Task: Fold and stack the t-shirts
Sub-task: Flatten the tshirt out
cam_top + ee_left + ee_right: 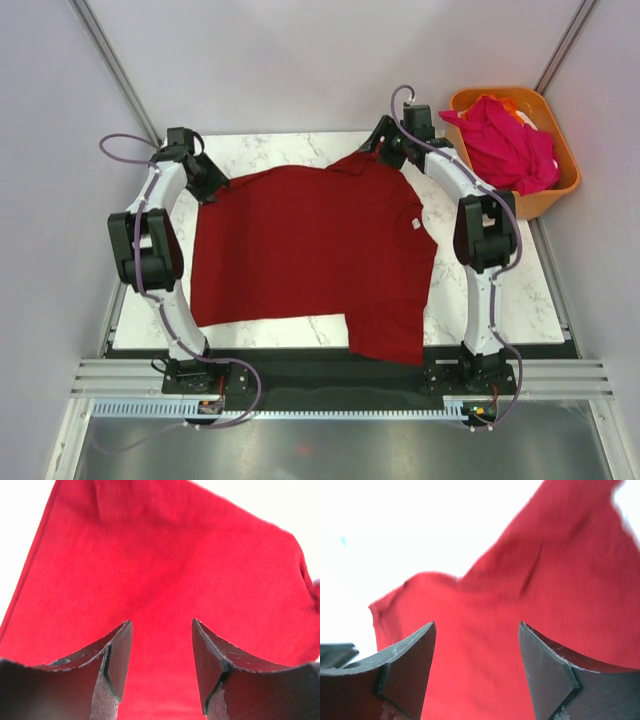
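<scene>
The dark crimson t-shirt lies spread on the marble table, its small white label near the right side and one corner hanging over the near edge. My left gripper is at the shirt's far left corner. In the left wrist view the left gripper stands open, with red cloth filling the gap. My right gripper is at the shirt's far right edge. It is open too, over red cloth. The magenta t-shirt lies bunched in the tub.
An orange plastic tub stands at the table's far right corner. Grey walls close in on both sides. The arm bases sit on a black strip at the near edge.
</scene>
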Controlling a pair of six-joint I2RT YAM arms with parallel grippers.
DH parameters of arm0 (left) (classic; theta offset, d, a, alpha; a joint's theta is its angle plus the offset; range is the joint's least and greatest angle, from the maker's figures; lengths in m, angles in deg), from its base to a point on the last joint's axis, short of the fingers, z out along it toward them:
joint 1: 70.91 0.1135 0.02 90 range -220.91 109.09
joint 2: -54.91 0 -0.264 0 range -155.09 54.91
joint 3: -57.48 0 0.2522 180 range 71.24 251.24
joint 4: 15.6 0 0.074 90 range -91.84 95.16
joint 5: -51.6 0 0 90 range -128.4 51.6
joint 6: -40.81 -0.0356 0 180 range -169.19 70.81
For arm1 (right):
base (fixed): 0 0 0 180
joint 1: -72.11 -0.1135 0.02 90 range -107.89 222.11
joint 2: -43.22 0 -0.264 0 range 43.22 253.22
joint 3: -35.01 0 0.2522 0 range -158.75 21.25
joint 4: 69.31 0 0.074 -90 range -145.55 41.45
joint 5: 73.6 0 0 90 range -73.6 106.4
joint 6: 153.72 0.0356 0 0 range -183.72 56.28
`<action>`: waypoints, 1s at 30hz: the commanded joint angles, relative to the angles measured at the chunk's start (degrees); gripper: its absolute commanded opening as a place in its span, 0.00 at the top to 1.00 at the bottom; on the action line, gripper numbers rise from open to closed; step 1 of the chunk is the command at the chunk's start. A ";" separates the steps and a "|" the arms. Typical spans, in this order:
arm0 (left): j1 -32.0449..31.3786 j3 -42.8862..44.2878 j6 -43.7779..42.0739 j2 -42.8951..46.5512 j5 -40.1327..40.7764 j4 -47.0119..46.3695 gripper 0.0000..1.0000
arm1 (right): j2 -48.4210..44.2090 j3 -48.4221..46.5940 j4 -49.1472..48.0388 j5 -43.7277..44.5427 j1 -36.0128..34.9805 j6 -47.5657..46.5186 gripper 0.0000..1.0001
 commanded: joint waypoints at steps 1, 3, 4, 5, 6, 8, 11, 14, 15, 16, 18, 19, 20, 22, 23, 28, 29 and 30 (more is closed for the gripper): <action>0.81 6.67 0.25 -6.10 0.90 0.68 0.42 | 10.78 -11.88 0.96 -2.11 2.27 3.47 0.25; 1.33 10.63 0.34 -9.69 0.28 0.68 0.43 | 16.24 -18.89 1.31 -1.24 2.80 3.29 0.27; 1.51 11.95 0.25 -10.76 -0.15 0.68 0.44 | 17.57 -20.76 1.40 -0.62 2.89 3.03 0.27; 1.69 14.48 0.08 -11.90 -0.16 0.68 0.44 | 18.72 -23.39 1.40 0.08 3.15 2.94 0.27; 1.86 15.55 -0.36 -13.30 -0.24 0.68 0.44 | 20.56 -24.55 1.40 1.56 3.68 2.42 0.28; 2.04 18.97 -1.15 -14.72 -0.16 0.68 0.44 | 22.15 -26.75 1.31 3.15 4.29 1.71 0.29; 2.22 21.88 -2.56 -16.74 0.46 0.68 0.44 | 25.23 -32.54 1.40 5.79 4.91 0.39 0.30; 2.57 22.59 -2.83 -18.15 0.81 0.68 0.44 | 27.08 -34.58 1.75 7.99 4.91 -0.40 0.30; 3.00 22.51 -2.39 -18.41 0.98 0.68 0.44 | 27.60 -34.84 1.75 8.87 4.74 -0.84 0.31; 3.27 22.42 -2.21 -18.85 1.16 0.68 0.44 | 27.61 -34.84 1.84 9.83 4.56 -1.27 0.32; 3.79 22.25 -1.69 -19.29 1.25 0.68 0.44 | 27.96 -34.67 2.36 12.81 3.86 -3.21 0.32; 3.88 22.33 -1.60 -19.56 1.42 0.68 0.44 | 28.31 -34.76 2.36 13.61 3.60 -3.65 0.32; 3.97 22.51 -1.42 -20.08 1.34 0.59 0.44 | 28.66 -35.28 2.36 14.14 3.59 -4.17 0.32; 4.06 22.77 -1.25 -20.70 1.25 0.68 0.44 | 30.15 -36.42 2.71 14.59 3.50 -4.27 0.32; 4.24 22.86 -1.16 -20.96 1.07 0.59 0.45 | 30.68 -37.47 2.89 14.59 3.42 -4.18 0.32; 4.24 23.12 -0.10 -21.23 0.99 0.68 0.44 | 34.11 -39.41 3.07 14.59 3.33 -2.95 0.34; 4.15 23.21 0.07 -21.14 0.98 0.59 0.45 | 34.55 -40.28 2.98 14.59 3.24 -2.86 0.34; 4.24 23.30 0.33 -21.23 0.81 0.68 0.45 | 35.07 -40.55 2.98 16.15 3.07 -2.60 0.34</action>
